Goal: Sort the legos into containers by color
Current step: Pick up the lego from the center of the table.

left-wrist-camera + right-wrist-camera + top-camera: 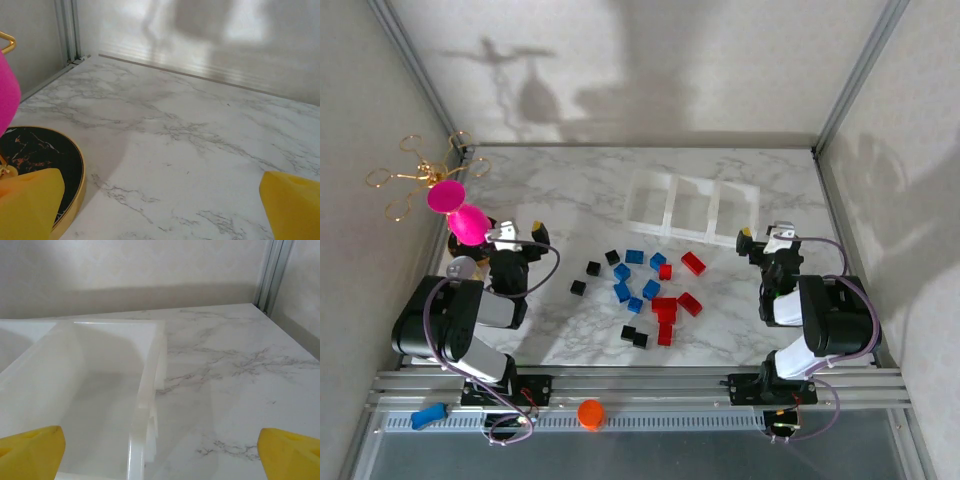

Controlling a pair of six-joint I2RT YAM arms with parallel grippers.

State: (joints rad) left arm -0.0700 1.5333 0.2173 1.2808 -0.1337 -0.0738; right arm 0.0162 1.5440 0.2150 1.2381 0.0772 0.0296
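Blue, red and black legos (664, 305) lie scattered loose.

The desk (570, 195) looks like smooth white marble, softly matt. The containers (713, 208) are milky translucent plastic; near them the red legos (693, 263) look matt.
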